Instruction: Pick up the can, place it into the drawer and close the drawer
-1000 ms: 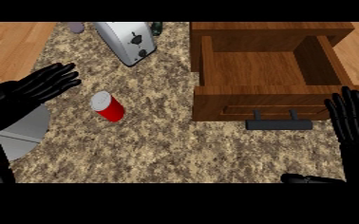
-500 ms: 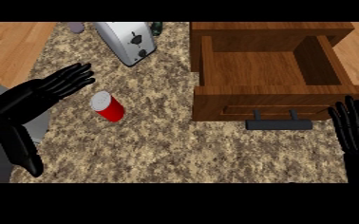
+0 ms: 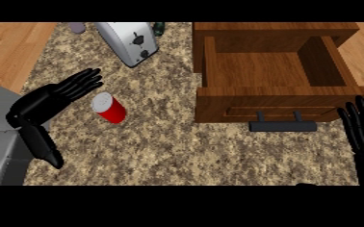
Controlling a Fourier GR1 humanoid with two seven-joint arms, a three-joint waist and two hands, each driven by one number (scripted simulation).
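Nearest the lower left edge, the left hand (image 3: 53,98) has come in over the speckled bench (image 3: 163,149) since a second ago, when it sat spread at the far left margin. Now its fingers (image 3: 84,82) stretch toward the can and end just beside its top, not yet around it. They are straight and held close together, the thumb hanging low; nothing is pinched. That shift suggests the reach for the pickup is nearly finished, and the closing of the fingers is the step that remains.

At the right edge, the right hand (image 3: 353,127) shows only as a few straight fingers, lower and further out of view than before; it looks to be resting beside the drawer front.

Further in, the can (image 3: 110,107) stands upright on the bench, red with a pale top, in the same spot as in the earlier views. Being upright, it may tip over if nudged.

To its right, well apart from it, the wooden drawer (image 3: 270,103) stands pulled open, its dark handle (image 3: 283,125) facing the near side. Its compartment shows only bare wood, so the can has room to go in.

Farthest back, a silver toaster (image 3: 129,42) stands on the bench, with a small dark object (image 3: 159,27) behind it, too small to identify.
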